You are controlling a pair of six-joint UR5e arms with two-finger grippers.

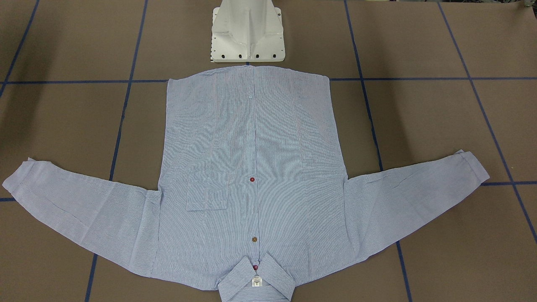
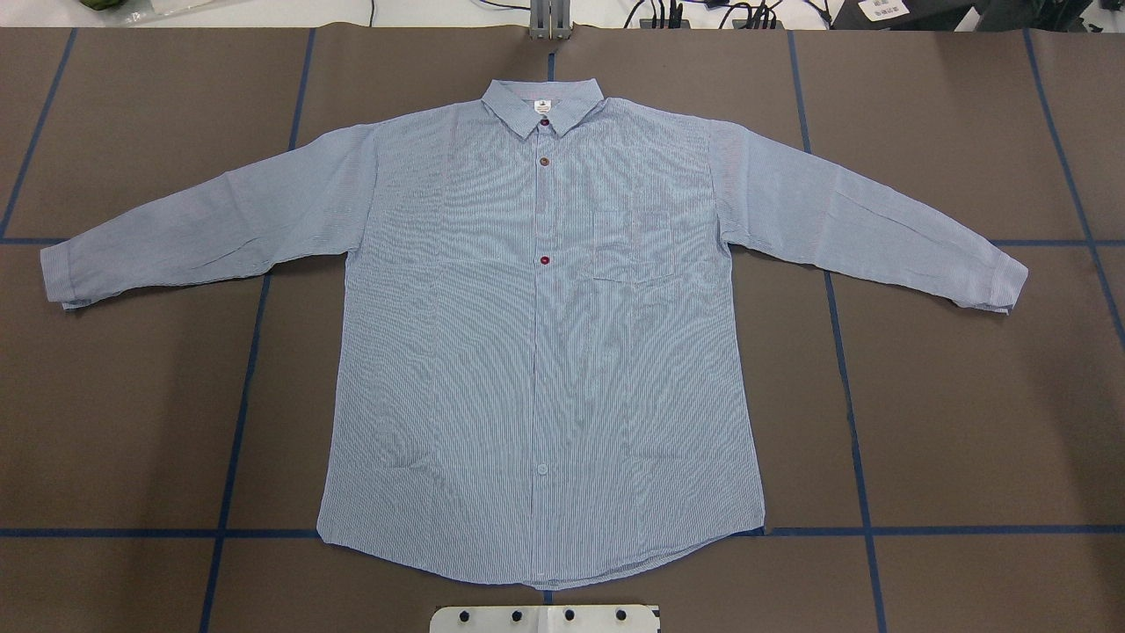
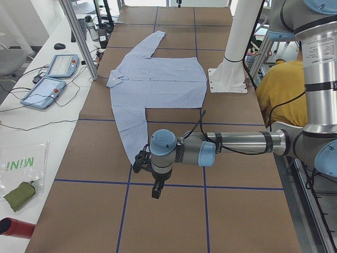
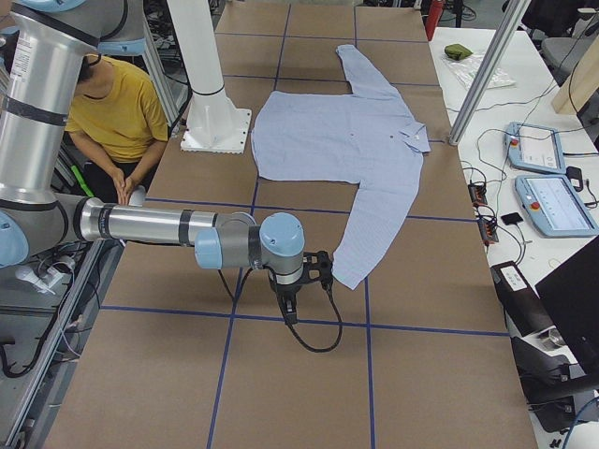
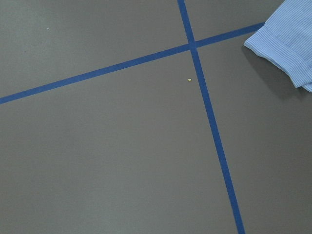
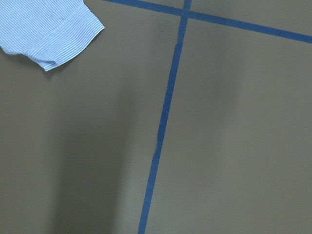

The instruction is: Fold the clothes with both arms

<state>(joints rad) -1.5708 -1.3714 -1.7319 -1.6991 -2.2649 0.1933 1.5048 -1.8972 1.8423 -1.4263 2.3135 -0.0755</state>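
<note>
Beyond shirt (image 2: 540,352) cuffs: left arm (image 3: 242,142), right arm (image 4: 140,224) stretched level.

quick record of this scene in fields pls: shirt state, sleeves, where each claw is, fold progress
garment: striped button-up shirt, flat on the brown table, front up
collar: at the side far from the robot; hem near the white pedestal base
sleeves: both spread out sideways
left claw: above bare table just past the robot's-left cuff, not touching it
right claw: above bare table just past the robot's-right cuff, not touching it
claw state: cannot tell for either
fold progress: not begun
</note>
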